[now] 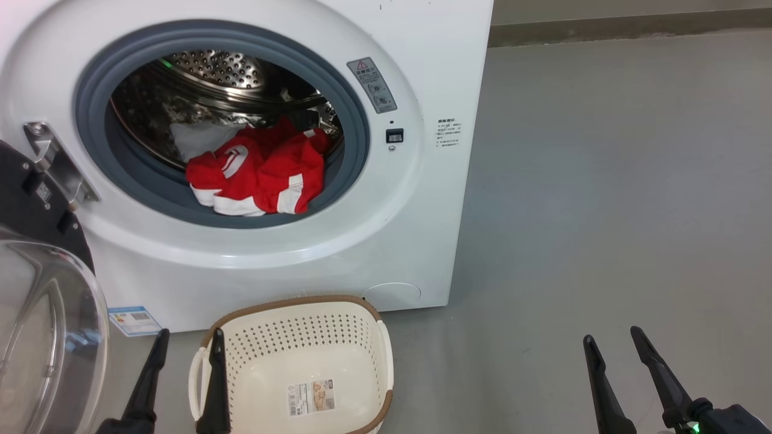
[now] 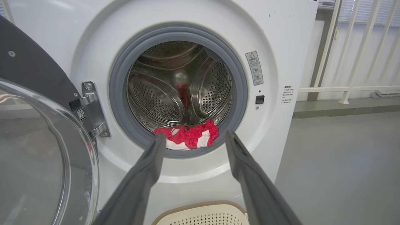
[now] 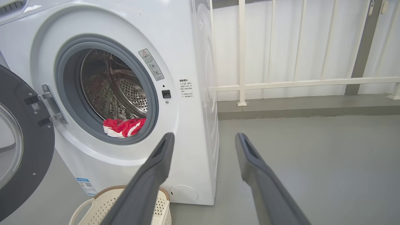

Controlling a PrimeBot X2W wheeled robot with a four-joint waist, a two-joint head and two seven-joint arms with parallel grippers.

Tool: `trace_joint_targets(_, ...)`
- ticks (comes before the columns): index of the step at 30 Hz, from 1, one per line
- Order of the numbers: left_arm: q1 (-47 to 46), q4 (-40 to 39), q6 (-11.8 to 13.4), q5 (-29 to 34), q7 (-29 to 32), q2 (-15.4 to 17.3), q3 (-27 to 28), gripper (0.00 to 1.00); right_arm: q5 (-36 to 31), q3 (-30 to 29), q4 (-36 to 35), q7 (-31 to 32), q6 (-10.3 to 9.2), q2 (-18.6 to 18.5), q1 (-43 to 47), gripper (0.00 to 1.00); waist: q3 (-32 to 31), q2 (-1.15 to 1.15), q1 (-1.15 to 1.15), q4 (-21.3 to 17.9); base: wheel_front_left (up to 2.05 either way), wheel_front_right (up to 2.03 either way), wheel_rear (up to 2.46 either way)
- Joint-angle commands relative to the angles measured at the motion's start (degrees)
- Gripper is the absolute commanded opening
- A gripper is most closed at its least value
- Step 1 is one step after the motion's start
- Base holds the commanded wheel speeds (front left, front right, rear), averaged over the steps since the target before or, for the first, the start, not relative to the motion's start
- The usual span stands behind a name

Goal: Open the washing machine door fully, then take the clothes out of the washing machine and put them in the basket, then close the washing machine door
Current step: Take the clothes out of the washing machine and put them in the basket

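Observation:
The white washing machine stands with its door swung open to the left, glass bowl facing me. Red clothes with white stripes lie at the drum's front lip, also seen as clothes and clothes. The cream basket sits on the floor below the opening, with nothing but its label inside. My left gripper is open over the basket's left rim, well short of the drum. My right gripper is open above bare floor to the right of the machine.
Grey floor stretches to the right of the machine. A white railing on a low kerb runs behind. The door hinge juts at the opening's left.

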Motion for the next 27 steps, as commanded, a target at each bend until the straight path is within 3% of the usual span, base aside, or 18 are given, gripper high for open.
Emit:
trace_joint_targets(1,-0.9,-1.7,0.5,-0.4,-0.4,0.7,2.0,1.0,0.1,1.5,-1.4,-0.4,0.17,-0.5,-1.0,1.0,-0.1,0.0,0.0,-0.2,0.0,0.0,0.0)
trace_joint_targets(27,-3.2,-2.2,0.9,-0.7,-0.5,0.7,1.5,1.0,0.6,1.3,-1.8,-0.5,0.17,-0.5,-2.2,1.0,4.0,0.0,0.0,-0.5,0.0,0.0,0.0)
